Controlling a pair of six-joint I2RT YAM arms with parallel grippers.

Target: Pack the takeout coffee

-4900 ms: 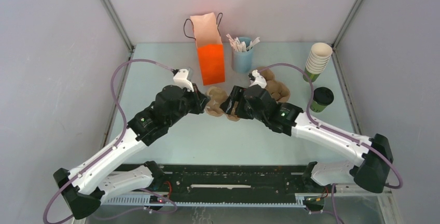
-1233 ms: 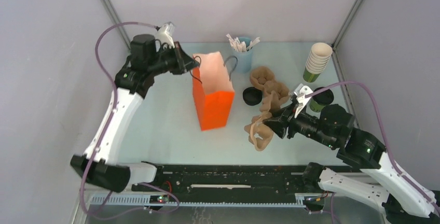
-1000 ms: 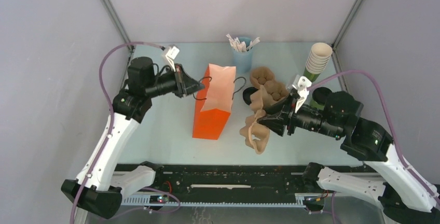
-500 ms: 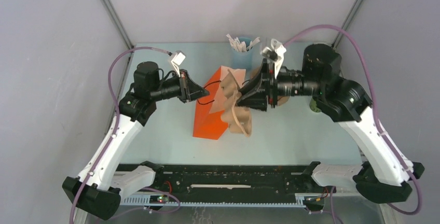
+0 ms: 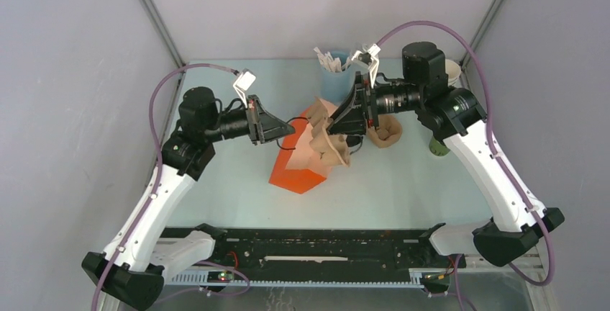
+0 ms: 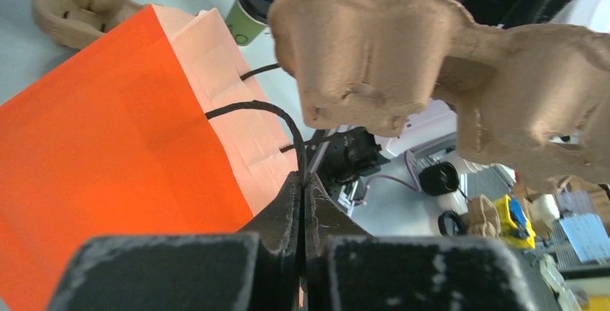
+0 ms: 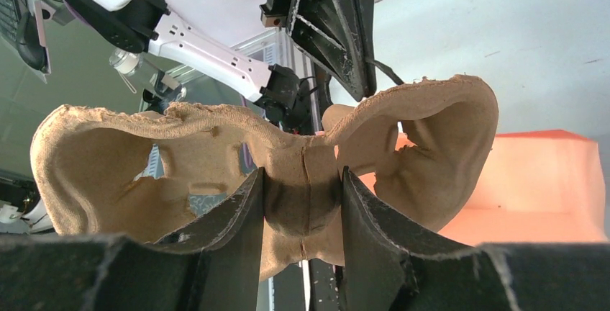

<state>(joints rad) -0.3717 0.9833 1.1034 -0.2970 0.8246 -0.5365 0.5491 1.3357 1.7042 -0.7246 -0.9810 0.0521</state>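
Note:
The takeout coffee, a green cup with a black lid, shows in the left wrist view (image 6: 252, 12). In the top view only a green sliver of it (image 5: 436, 146) shows behind my right arm. My left gripper (image 5: 290, 129) is shut on the black cord handle (image 6: 273, 113) of the orange paper bag (image 5: 301, 165), which leans tilted. My right gripper (image 5: 338, 131) is shut on the middle ridge of a brown pulp cup carrier (image 7: 266, 160) and holds it in the air at the bag's mouth (image 5: 327, 142).
A second pulp carrier (image 5: 385, 132) lies on the table right of the bag. A blue cup of stirrers (image 5: 334, 73) stands at the back. The stack of lidless cups (image 5: 453, 71) is mostly hidden behind my right arm. The walls close in on both sides.
My right gripper has carried the carrier up toward the bag's mouth. My left gripper has closed on the handle, and the bag now leans.

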